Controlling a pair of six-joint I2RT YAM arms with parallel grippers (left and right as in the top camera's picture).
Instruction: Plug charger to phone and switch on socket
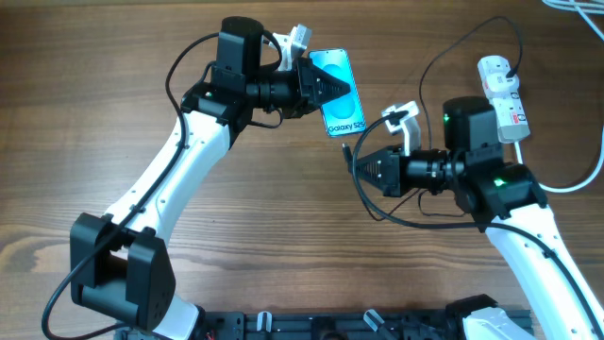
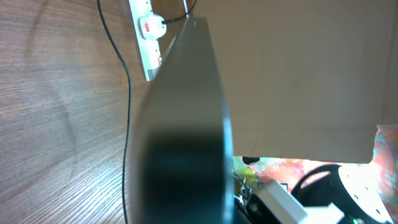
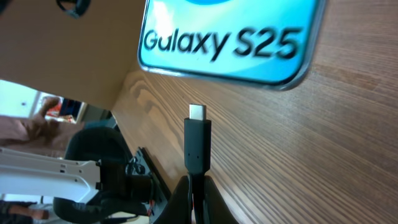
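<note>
Black charger (image 3: 198, 146) pinched in the right gripper (image 3: 196, 185), just short of the phone (image 3: 224, 37) — left gripper (image 1: 330, 92) clamping it — plugging in needs squaring to the port.

The wood-grain table (image 1: 94, 113) bears the white socket (image 1: 503, 99), its thick white cord (image 1: 566, 186) trailing off rightward.

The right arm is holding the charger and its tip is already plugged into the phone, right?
Not quite. The right arm's fingers do hold the charger, but its tip is not in the phone yet. The right wrist view shows bare table between the tip and the phone's edge.
</note>
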